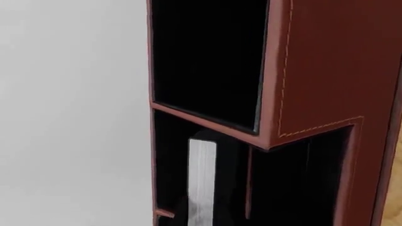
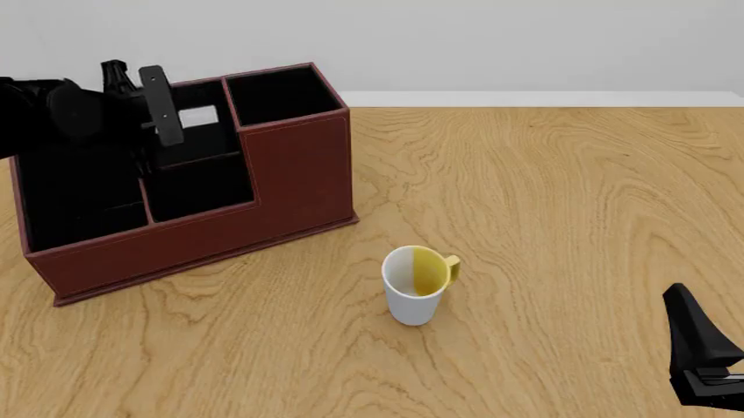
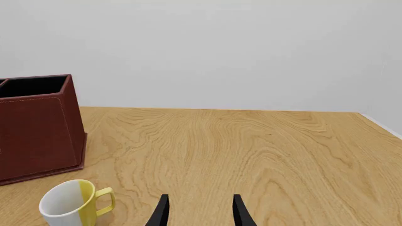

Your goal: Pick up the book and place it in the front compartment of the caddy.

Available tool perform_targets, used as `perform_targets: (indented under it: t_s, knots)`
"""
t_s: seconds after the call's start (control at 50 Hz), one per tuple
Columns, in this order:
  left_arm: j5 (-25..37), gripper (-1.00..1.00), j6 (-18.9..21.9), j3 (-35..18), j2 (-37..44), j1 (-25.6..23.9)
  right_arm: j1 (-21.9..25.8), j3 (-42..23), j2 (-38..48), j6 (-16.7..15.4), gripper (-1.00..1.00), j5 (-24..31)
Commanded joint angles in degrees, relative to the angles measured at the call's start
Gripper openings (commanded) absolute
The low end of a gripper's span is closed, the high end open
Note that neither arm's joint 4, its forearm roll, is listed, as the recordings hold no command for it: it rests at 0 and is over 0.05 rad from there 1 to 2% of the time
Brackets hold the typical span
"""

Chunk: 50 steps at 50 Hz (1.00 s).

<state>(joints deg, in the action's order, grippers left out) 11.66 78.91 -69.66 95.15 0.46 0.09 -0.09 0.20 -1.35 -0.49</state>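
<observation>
The reddish-brown caddy stands at the table's left. The book stands upright in its middle section, white page edges up, in the cell on the far side of the cross divider. The nearer cell shows only black lining. Which of the two is the front compartment I cannot tell. My left gripper is closed on the book in the caddy; its fingers show at the bottom edge of the left wrist view. My right gripper is open and holds nothing, low at the table's near right corner.
A white mug with a yellow inside stands on the wooden table in front of the caddy's right end, also in the right wrist view as the mug. The caddy's tall square end cell rises beside the book. A plain wall lies behind the table.
</observation>
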Motion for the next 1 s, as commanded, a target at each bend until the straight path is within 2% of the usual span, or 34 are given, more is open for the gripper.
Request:
perform_targets:
  t_s: [0.02,0.04,0.08,0.12,0.24,0.5,0.66,0.7,0.74,0.76,0.78,0.82,0.84,0.86,0.88,0.9,0.98,1.0]
  knots:
    - [-3.01,-1.00,0.77,-3.51,6.47,3.50,-0.01,0.00,0.00,0.02,1.00,0.00]
    - [-4.72,1.00,1.60,-3.92,6.90,4.40,0.01,0.00,0.00,0.01,1.00,0.00]
    - [-3.56,1.00,0.55,-4.77,6.54,3.98,0.00,0.00,0.00,0.00,1.00,0.00]
    - [-5.69,1.00,2.04,-5.18,6.84,4.97,0.01,0.00,-0.01,0.00,1.00,-0.01]
    - [-4.25,1.00,1.67,-5.59,5.76,5.30,0.01,0.00,0.00,-0.01,1.00,0.00]
    - [-3.34,1.00,2.95,-3.22,-0.04,4.99,0.00,0.00,0.00,0.01,1.00,0.00]
    - [-0.37,1.00,1.71,-0.87,-6.54,2.45,-0.01,0.00,-0.01,0.00,1.00,-0.01]
    - [-0.66,1.00,1.72,1.80,-10.03,0.20,0.00,0.00,0.00,0.01,1.00,0.00]
    - [1.64,1.00,-1.03,1.93,-12.86,-2.06,0.00,0.00,0.00,0.00,1.00,0.00]
    - [1.58,1.00,-0.75,3.07,-13.91,-2.65,-0.01,0.00,-0.01,0.00,1.00,-0.01]
    - [2.02,1.00,-1.13,6.04,-17.99,-5.33,0.00,0.00,0.00,-0.01,1.00,0.01]
    - [2.55,1.00,-0.86,8.19,-20.38,-5.98,0.00,0.00,0.00,-0.02,1.00,0.01]
    - [4.13,1.00,-0.75,11.55,-24.55,-8.91,-0.01,0.00,0.00,-0.01,1.00,-0.01]
    - [4.13,1.00,-0.75,11.60,-24.60,-8.91,-0.01,0.00,0.00,-0.01,1.00,-0.01]
    - [6.27,1.00,-2.91,12.16,-28.02,-10.94,0.00,0.00,0.00,0.01,1.00,0.01]
    - [5.91,1.00,-1.69,14.31,-30.39,-12.08,0.01,0.00,0.00,-0.01,1.00,0.00]
    - [10.31,1.00,-1.52,19.14,-38.89,-16.06,0.02,0.00,0.00,0.00,1.00,0.00]
    - [9.68,1.00,-0.59,20.76,-40.90,-15.71,0.00,0.00,0.00,0.00,1.00,0.00]
